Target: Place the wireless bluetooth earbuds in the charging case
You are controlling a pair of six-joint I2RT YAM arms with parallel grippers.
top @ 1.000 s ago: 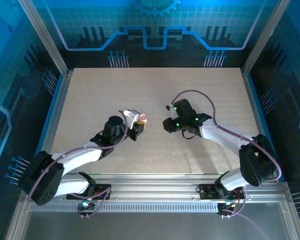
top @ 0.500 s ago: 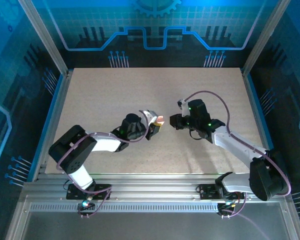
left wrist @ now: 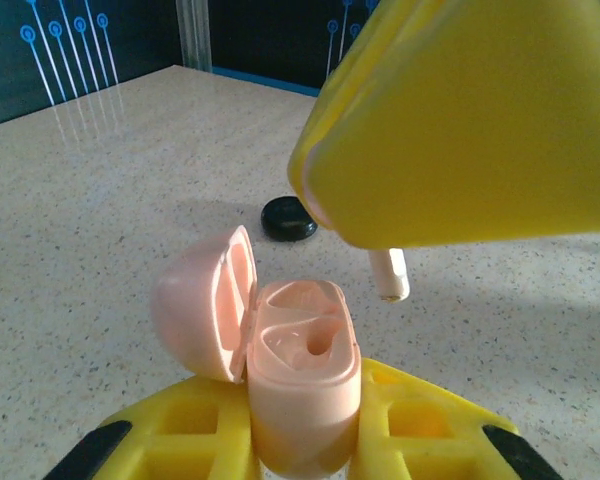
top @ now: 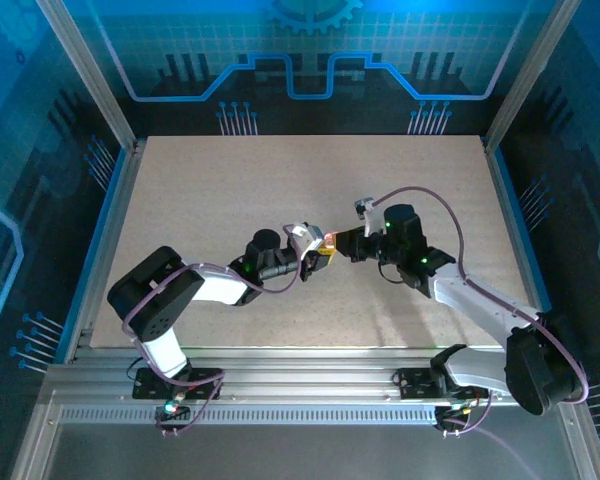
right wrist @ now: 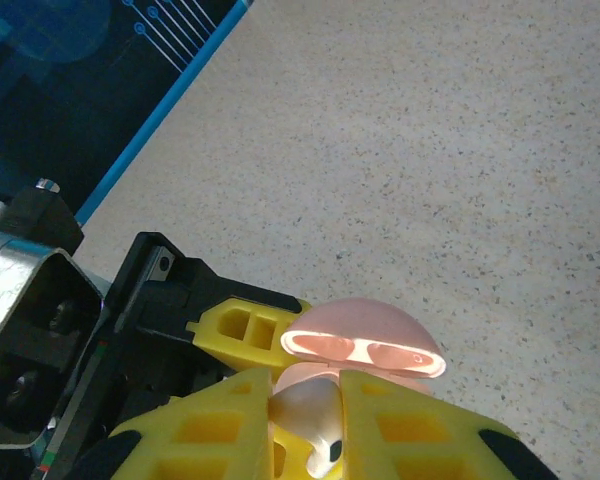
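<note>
My left gripper (left wrist: 305, 432) is shut on the pink charging case (left wrist: 302, 362), holding it upright with its lid (left wrist: 202, 305) swung open to the left. Both sockets of the case look empty. My right gripper (right wrist: 308, 432) is shut on the pale whitish earbud (right wrist: 315, 425), whose stem (left wrist: 390, 275) hangs just above and beyond the case. In the top view the left gripper (top: 316, 253) and right gripper (top: 343, 245) meet at the table's middle around the case (top: 325, 241). The black earbud is out of view.
The held earbud's black round ear tip shows against the speckled tabletop (top: 230, 180) a little beyond the case. The left gripper's yellow finger (right wrist: 242, 325) and black body (right wrist: 140, 300) sit close under the right gripper. Blue walls ring the table.
The left arm has carried the open case to the right, toward the table's middle. The right gripper with the earbud rose, and now it hangs right over the case.
</note>
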